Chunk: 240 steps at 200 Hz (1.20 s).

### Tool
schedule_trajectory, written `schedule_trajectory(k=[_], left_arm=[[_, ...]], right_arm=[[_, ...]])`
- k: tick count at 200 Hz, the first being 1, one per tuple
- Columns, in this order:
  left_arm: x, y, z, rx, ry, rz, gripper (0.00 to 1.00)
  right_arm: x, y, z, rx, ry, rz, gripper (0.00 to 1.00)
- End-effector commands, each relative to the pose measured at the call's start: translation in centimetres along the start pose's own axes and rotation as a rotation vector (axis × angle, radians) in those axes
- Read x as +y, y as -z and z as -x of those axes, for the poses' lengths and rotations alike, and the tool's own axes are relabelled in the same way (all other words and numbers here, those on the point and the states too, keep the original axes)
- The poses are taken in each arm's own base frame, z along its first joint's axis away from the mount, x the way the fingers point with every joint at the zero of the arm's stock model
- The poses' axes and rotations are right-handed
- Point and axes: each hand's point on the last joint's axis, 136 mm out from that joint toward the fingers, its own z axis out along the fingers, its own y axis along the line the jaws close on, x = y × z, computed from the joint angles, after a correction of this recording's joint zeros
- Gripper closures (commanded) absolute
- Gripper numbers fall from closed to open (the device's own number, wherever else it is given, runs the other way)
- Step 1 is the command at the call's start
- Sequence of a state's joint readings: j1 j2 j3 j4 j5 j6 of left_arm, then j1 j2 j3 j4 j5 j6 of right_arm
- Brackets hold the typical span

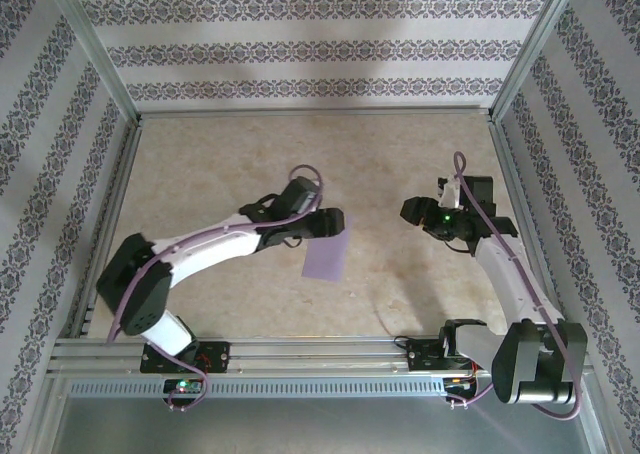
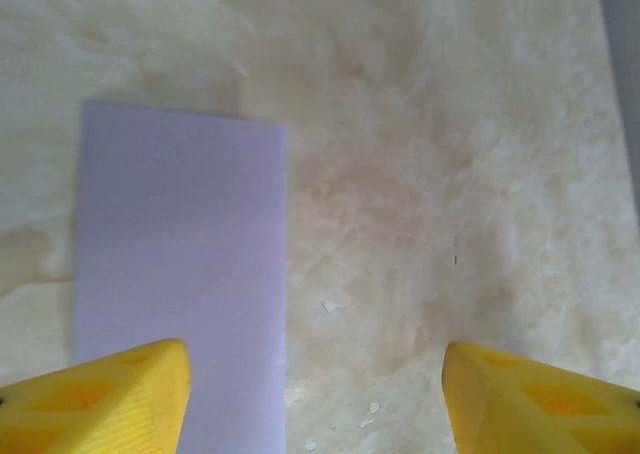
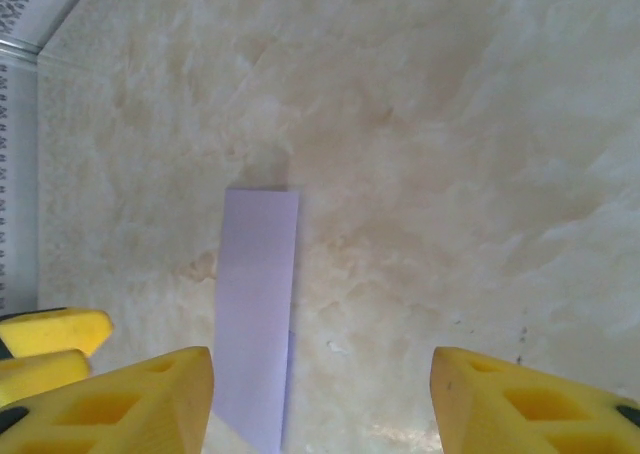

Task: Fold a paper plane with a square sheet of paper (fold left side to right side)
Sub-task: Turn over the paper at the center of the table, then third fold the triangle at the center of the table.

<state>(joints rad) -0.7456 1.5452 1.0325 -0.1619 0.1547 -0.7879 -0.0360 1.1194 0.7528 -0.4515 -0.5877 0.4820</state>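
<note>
Sheet of paper (image 1: 326, 258) lies flat on the table (image 1: 220, 164), about centre and slightly left. It reads as a narrow rectangle rather than a square, so the left-to-right fold looks done, though the crease itself can't be made out. Left gripper (image 1: 322, 224) hovers at the paper's far end, jaws apart, gripping nothing; in its wrist view one finger (image 2: 110, 399) overlaps the paper's edge, probably placed to press or let go of the fold. Right gripper (image 1: 414, 212) is well apart to the right, jaws wide, empty, facing the sheet, likely waiting its turn. Long edges run near-far, slightly tilted; all four look straight and the top layer's right one is lifted a little. There is bare table all round the sheet, with most room at the far side and between the grippers. The metal frame rail (image 1: 508, 174) is close to the right arm.
</note>
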Motion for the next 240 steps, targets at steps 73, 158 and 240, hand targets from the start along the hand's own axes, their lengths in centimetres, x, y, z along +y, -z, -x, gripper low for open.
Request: schedule_trajectory(k=[73, 158, 240], left_arm=[[7.8, 8.3, 3.4, -0.373, 0.170, -0.015, 0.00], [10.0, 8.8, 1.7, -0.372, 0.247, -0.006, 0.00], [10.4, 8.7, 1.2, -0.338, 0.237, 0.018, 0.00]], right_arm=[[5.3, -7.4, -6.6, 0.193, 0.012, 0.076, 0.63], [6.4, -13.1, -9.3, 0.267, 0.022, 0.042, 0.99], [3.5, -15.5, -8.9, 0.270, 0.029, -0.052, 1.00]])
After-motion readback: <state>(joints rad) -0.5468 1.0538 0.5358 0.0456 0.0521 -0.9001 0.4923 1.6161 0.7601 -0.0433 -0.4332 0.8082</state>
